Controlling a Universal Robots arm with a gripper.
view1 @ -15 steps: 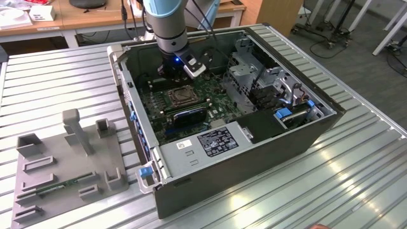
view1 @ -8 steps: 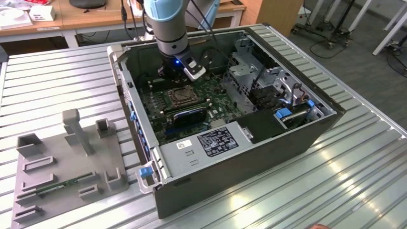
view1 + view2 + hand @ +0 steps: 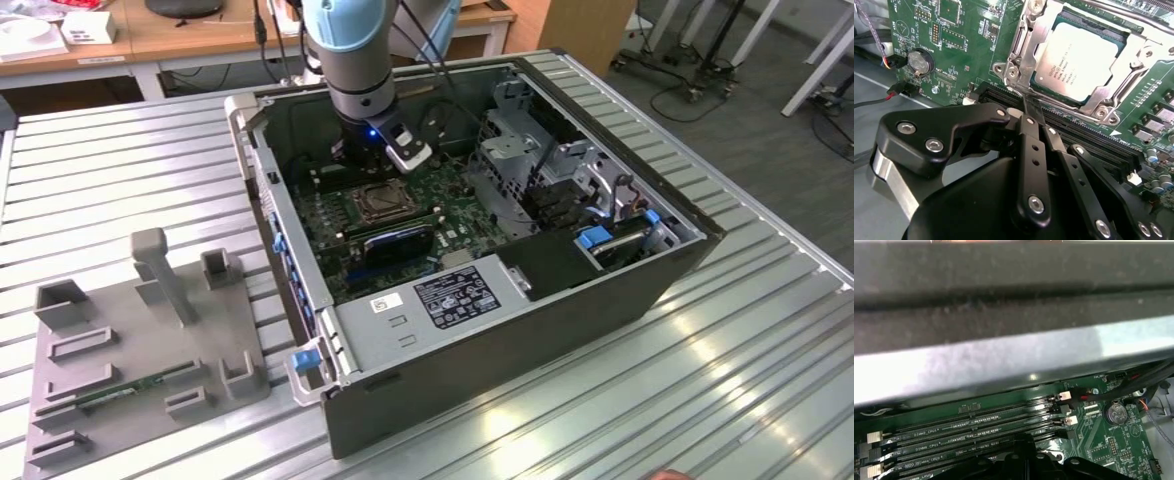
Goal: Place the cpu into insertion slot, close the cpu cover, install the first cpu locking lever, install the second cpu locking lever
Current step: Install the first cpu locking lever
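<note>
Pincer (image 3: 1026, 106) tips pressed together, just beside cpu cover (image 3: 1024, 47); cpu (image 3: 1079, 60) beyond.

Open dark computer case (image 3: 534, 330) on ribbed metal tabletop (image 3: 721, 400). Grey slotted fixture (image 3: 147, 350) at the exterior view's left of case, holding green memory stick (image 3: 134, 390). Inside case: coin battery (image 3: 920, 61) near black memory slots (image 3: 979, 425).
</note>
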